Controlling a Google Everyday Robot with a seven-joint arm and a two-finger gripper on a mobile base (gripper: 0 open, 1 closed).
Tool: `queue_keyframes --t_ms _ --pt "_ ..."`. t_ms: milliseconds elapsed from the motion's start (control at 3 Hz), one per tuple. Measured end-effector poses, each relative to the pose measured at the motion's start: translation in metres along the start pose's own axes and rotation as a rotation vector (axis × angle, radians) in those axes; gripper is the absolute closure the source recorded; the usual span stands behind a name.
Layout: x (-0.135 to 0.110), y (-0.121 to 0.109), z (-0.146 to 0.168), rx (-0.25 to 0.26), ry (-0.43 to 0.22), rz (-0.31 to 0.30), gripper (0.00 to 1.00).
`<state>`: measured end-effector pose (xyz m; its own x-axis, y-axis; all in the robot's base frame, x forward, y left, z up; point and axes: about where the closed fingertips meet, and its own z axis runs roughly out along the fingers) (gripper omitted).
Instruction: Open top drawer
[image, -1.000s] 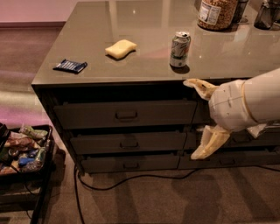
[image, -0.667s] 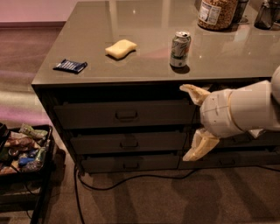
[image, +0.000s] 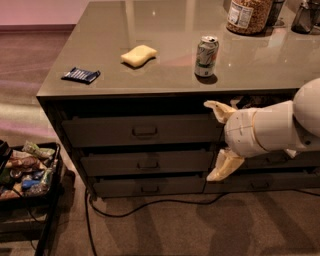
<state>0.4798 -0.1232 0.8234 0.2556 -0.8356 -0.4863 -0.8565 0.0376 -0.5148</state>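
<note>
Since a second ago your claw (image: 209, 141) has travelled left across the front of the desk (image: 165, 75), and its fingertips now overlap the right end of the left-hand drawer column. The claw stands spread wide, one finger pointing up-left near the underside of the desk top and the other hanging down at the level of the second drawer (image: 147, 163); it has hold of nothing. The top drawer (image: 100, 132) shows no change: its front sits flush in the frame, so I judge the task to be in the approach stage with no pull begun. The handle (image: 145, 131) sits at the centre of that front, well to the left of the claw and roughly level with the gap between its fingers. In my judgement you need more leftward travel, and the fingers must then close on the loop before any pull. The can (image: 206, 56), sponge (image: 138, 55) and blue packet (image: 80, 75) on the desk top are undisturbed.
</note>
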Motion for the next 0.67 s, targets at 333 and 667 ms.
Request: queue_keyframes --t_ms 333,667 --pt "0.015 -0.001 0.014 -0.025 -0.061 -0.020 0.00" --pt "0.035 -0.001 0.027 -0.045 -0.097 -0.031 0.00"
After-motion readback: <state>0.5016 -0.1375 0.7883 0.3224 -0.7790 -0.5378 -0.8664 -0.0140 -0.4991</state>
